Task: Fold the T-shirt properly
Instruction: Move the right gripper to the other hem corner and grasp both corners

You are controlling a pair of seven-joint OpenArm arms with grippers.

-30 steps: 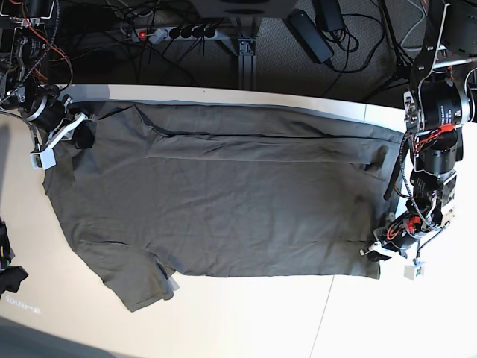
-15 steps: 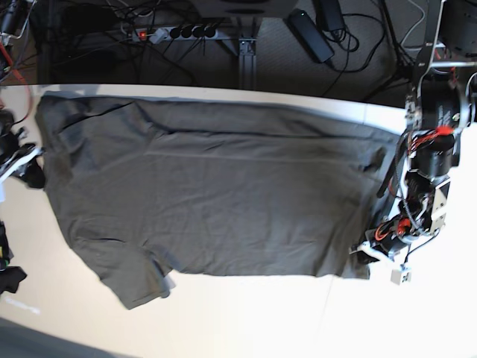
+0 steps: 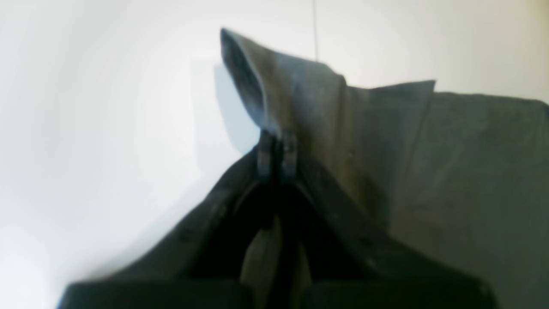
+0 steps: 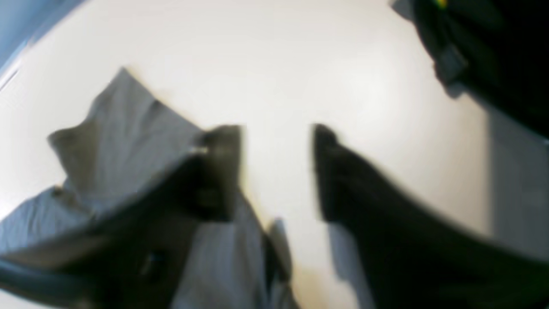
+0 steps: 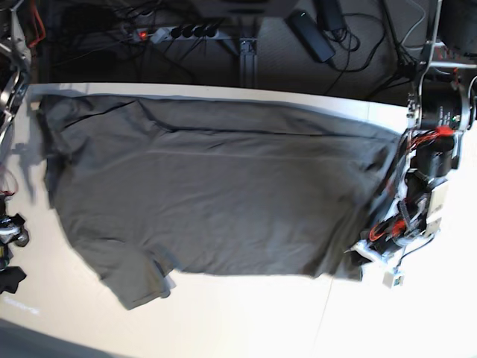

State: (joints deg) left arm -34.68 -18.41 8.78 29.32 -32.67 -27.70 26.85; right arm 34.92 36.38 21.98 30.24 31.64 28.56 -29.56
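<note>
Pinching a corner of the T-shirt [image 3: 326, 128], the left gripper [image 3: 276, 150] is holding its jaws fully closed on the cloth, which is rising from the tips in a stiff little peak above the white table [image 3: 94, 128]. In the base view this gripper [image 5: 370, 251] is sitting at the shirt's lower corner on the right of the picture, with the hem there bunching toward it. The right gripper [image 4: 276, 171] is hanging with its jaws wide apart and nothing between them; a grey flap of shirt [image 4: 120, 128] is lying just beside one finger, and blur is hiding whether it is touching. The shirt [image 5: 216, 201] is lying spread across the table [image 5: 246, 321], mostly flat, with one sleeve sticking out toward the near edge and a fold line running along the far side. The risk, as a judgement: with only one corner being held, any pull by the left arm is likely dragging the whole shirt askew or wrinkling it, since the opposite end is lying loose. The small pinch could also be slipping off the hem.
</note>
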